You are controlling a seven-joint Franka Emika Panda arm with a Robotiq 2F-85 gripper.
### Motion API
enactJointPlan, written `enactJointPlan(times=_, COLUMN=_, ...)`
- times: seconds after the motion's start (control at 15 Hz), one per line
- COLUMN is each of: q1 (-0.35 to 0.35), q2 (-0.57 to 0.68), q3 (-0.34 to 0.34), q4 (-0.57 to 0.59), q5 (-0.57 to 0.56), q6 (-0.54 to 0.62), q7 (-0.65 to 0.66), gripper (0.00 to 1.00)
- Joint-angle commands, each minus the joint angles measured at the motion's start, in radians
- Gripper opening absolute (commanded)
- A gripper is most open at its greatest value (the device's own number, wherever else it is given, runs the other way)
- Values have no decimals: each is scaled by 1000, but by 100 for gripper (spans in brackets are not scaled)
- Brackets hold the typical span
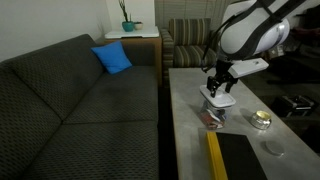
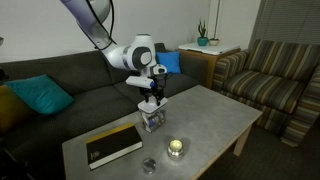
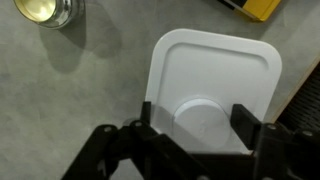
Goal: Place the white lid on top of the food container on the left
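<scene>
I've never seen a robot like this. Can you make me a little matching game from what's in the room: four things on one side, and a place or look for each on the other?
Things:
1. white lid
2. book
3. round jar
4. blue cushion

Descriptions:
A. on the sofa
B. directly under the claw
C. dark cover, yellow edge
D. yellowish inside

Pairs: 1-B, 2-C, 3-D, 4-A
</scene>
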State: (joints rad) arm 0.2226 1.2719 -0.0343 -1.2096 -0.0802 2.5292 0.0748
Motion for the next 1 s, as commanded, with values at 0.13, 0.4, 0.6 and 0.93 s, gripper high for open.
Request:
enactJointPlan(times=0.13, q1=23, q2=-43, q3=-34, q4=-92, q5=-17, q6=63, q7=9, gripper=100)
enactJointPlan(times=0.4, q1=19, q2=-93, q3=-31, q4=-171, q5=-9, q6=129, q7=9, gripper=100)
enactJointPlan(times=0.6, q1=14, q2=-143, q3=-26, q4=-246, q5=-5, q6=191, q7=5, gripper=100)
enactJointPlan(times=0.93, q1=-1, q2=-199, q3=-4, q4=-320, q5=-9, q6=226, q7=-4, gripper=78)
